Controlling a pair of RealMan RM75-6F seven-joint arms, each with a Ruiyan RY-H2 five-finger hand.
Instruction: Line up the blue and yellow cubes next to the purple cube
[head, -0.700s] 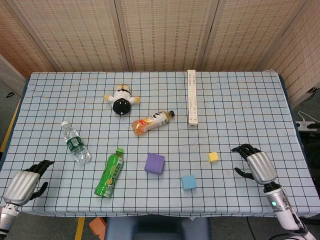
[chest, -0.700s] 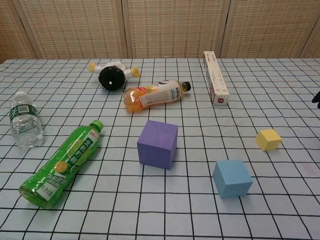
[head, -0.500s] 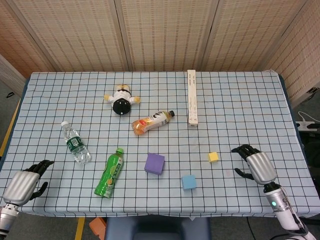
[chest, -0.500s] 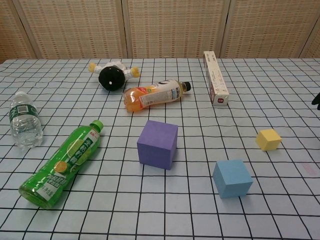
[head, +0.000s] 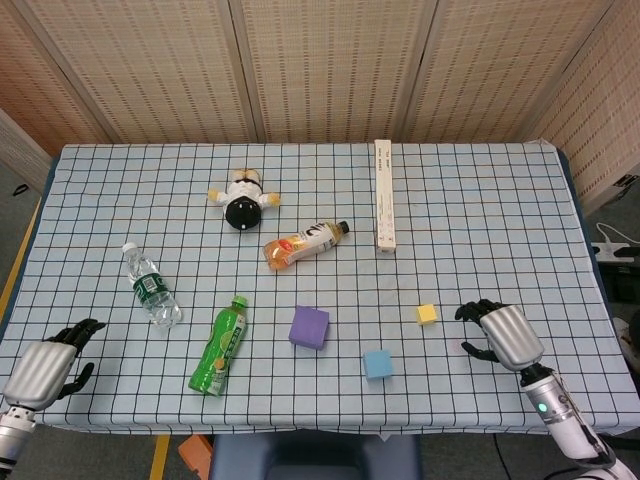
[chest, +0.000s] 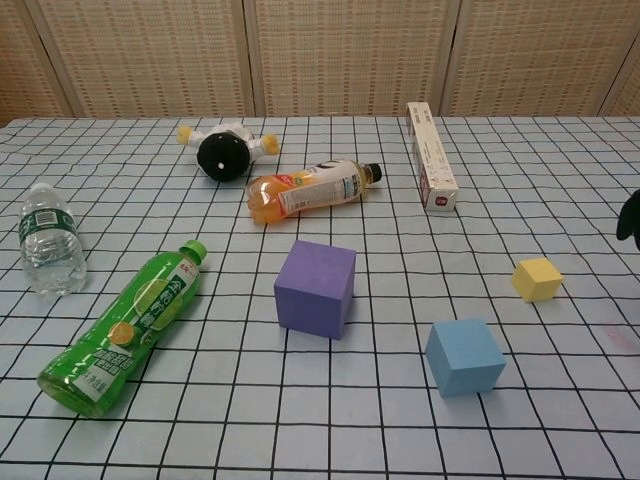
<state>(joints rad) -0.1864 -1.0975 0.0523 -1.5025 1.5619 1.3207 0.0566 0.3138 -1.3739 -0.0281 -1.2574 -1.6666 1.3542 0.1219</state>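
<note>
Woven-panel screens back a table covered in a grid-checked cloth (head: 470, 200). Left hand (head: 40, 368) sits empty at the near-left corner, fingers loosely spread. Purple cube (head: 309, 327), blue cube (head: 377, 364) and yellow cube (head: 427, 314) lie apart toward the near edge, unaligned. Right hand (head: 502, 336), empty with fingers apart, has edged leftward toward the small yellow foam block, suggesting the approach is under way.

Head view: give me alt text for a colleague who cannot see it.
Small yellow foam cube, light blue foam cube and larger purple foam cube sit apart on the checked tablecloth. The right hand hovers empty beside the yellow cube; the left hand rests far left.
</note>
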